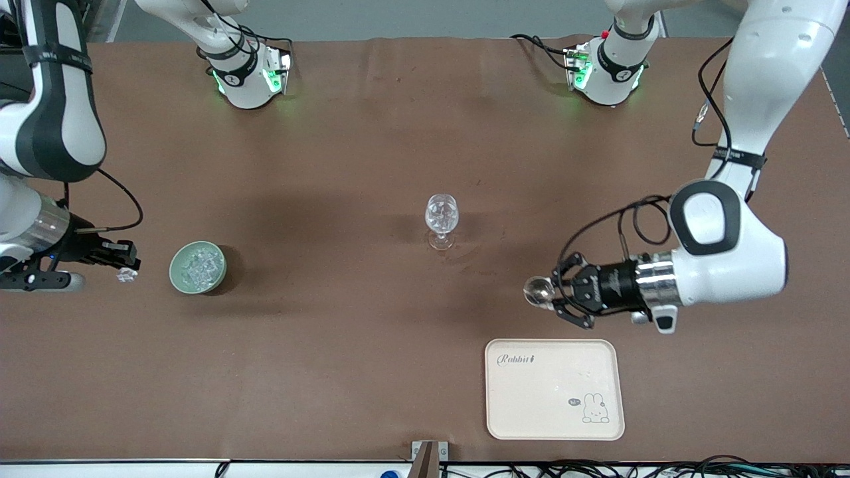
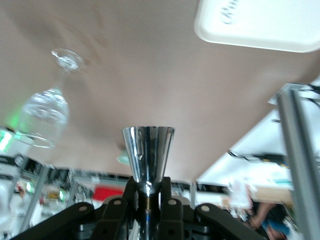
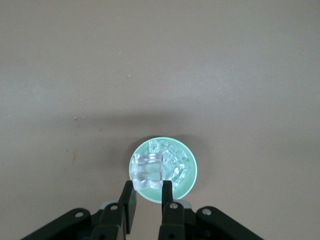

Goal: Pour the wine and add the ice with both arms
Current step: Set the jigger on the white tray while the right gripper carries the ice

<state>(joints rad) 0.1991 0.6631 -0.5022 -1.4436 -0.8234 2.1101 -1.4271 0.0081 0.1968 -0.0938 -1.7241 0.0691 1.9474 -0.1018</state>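
Ice sits clamped in our right end effector, above the green bowl. Left end effector grips what looks like a steel cup. Next we carry ice to the wine glass mid-bench.

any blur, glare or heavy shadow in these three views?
Front view: sharp, soft shadows beside the green bowl and wine glass. Left wrist view: soft overall, background smeared, glare on the metal cup in the left gripper. Right wrist view: crisp, ice cube in the right gripper glints white.
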